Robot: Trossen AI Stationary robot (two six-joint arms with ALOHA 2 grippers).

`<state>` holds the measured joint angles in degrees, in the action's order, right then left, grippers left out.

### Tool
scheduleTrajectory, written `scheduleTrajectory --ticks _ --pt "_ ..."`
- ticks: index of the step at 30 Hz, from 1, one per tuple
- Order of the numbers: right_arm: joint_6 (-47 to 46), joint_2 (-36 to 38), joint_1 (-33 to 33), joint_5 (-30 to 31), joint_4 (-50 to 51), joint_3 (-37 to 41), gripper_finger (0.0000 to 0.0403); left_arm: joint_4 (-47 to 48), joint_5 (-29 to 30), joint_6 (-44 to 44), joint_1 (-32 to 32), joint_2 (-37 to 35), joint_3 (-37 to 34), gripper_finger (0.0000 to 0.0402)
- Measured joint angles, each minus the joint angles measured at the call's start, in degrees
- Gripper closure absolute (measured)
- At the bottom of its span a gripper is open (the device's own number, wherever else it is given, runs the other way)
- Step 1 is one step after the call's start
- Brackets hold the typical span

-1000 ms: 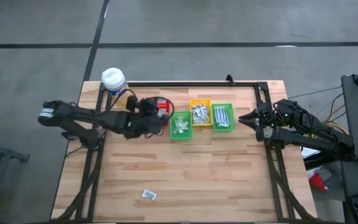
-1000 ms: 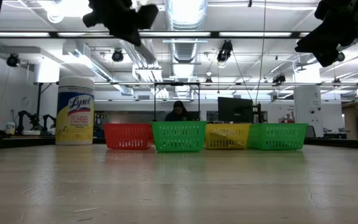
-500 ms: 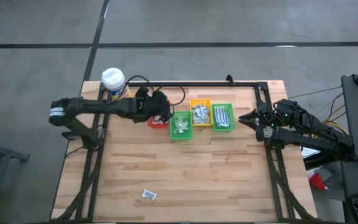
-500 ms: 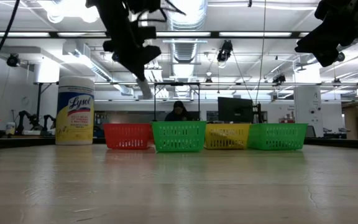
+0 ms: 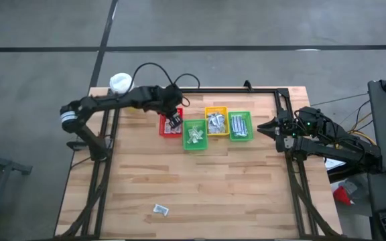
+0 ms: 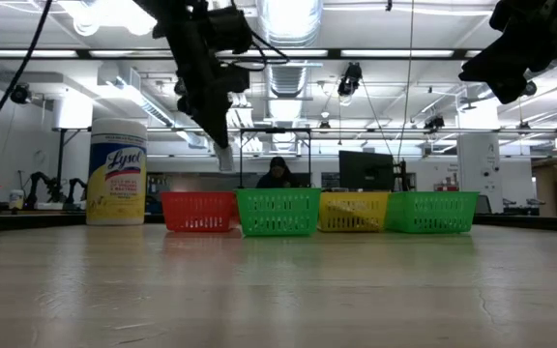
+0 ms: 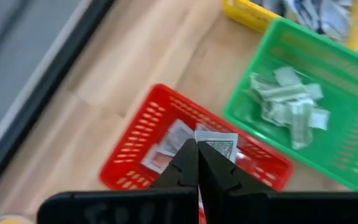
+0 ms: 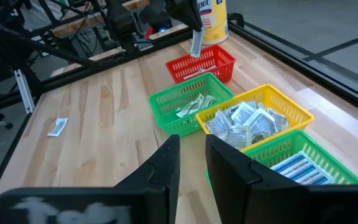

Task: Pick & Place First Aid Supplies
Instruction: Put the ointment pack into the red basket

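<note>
Wood-plank table (image 5: 200, 187); left gripper (image 7: 197, 149) jaws pinch flat packet (image 7: 217, 144) over red mesh bin (image 7: 129, 163); right jaws parted.

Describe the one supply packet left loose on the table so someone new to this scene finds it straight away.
Start from the row of four small bins near the table's far edge, then look across the bare wood towards the near edge, on the left arm's side. There lies a lone small whitish packet, flat on the wood. Every other packet on the table sits inside a bin.
</note>
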<state>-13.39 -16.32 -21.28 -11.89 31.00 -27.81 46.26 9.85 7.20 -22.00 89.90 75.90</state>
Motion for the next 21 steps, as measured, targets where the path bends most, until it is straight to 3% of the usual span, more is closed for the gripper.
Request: scheduleTrajectory --ticks 3,9,21 --pt "0.0 -0.01 -0.01 0.0 0.0 0.0 0.0334 0.19 -5.41 -1.36 -1.9 0.81 0.0 0.0401" --pt "-0.07 0.0 -0.01 -0.01 0.0 0.0 0.033 2.48 -10.91 -3.0 -4.14 3.7 0.06 0.0401" --pt "-0.07 0.0 -0.01 -0.01 0.02 0.0 0.0316 3.43 -16.05 -4.63 -5.92 11.32 0.37 0.0401"
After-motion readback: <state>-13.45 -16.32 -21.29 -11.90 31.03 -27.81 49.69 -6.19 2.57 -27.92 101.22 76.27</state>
